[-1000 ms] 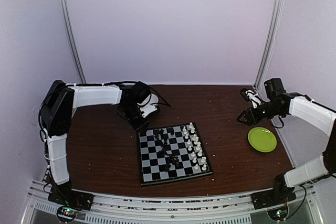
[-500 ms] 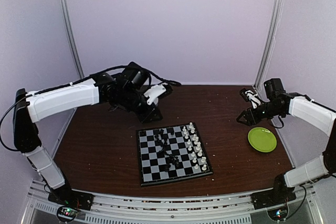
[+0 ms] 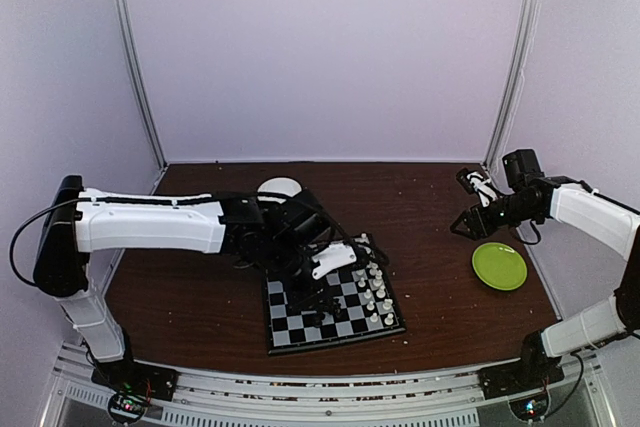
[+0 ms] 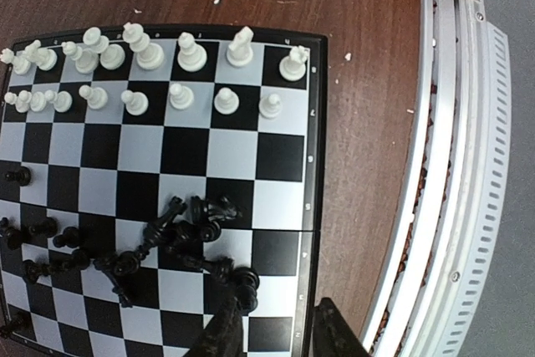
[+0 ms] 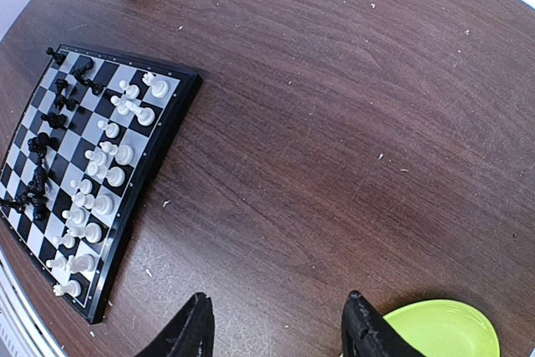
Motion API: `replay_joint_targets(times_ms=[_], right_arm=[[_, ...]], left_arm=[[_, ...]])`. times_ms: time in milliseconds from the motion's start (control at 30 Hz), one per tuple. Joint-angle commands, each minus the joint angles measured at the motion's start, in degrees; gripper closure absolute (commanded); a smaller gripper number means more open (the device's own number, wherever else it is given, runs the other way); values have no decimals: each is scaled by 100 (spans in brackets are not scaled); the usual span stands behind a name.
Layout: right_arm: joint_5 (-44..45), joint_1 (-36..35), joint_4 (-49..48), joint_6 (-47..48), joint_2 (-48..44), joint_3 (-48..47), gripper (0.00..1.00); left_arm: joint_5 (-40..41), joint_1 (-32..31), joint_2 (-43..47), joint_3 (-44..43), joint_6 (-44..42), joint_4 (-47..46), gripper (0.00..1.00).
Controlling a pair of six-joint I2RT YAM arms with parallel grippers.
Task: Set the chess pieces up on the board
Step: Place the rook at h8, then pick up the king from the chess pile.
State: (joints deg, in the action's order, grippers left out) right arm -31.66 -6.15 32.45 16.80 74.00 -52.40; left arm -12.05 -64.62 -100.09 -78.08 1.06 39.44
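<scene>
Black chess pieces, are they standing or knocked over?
Mostly knocked over: the black chess pieces lie jumbled on the board; the white pieces stand in rows.

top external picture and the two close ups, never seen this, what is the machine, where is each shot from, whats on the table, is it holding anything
This is a robot: a left arm and a right arm bolted at the near edge of a brown table. The wide picture comes from a fixed camera above and behind them. The other two come from a camera on each wrist, showing its own fingers. On the table are a chessboard, a white bowl and a green plate. The white pieces stand in two rows; the black pieces are mostly jumbled, several toppled. The left end effector hovers by the black heap, the right end effector near the plate. Both are open and hold nothing.
</scene>
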Motion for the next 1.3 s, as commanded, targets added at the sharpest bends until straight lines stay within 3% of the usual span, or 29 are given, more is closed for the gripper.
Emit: replay_joint_targets(times_ms=[0,933,1267], right_arm=[[27,-55,40,100,-160,-147,47],[64,-61,33,96,-121,-128,47],[72,-54,32,101,-109,-126,47]], left_arm=[[249,-112,-90,108,239,-194,70],[799,-121,-621,330,197,-217,73],[809,-121,-623,273,86,-19,86]])
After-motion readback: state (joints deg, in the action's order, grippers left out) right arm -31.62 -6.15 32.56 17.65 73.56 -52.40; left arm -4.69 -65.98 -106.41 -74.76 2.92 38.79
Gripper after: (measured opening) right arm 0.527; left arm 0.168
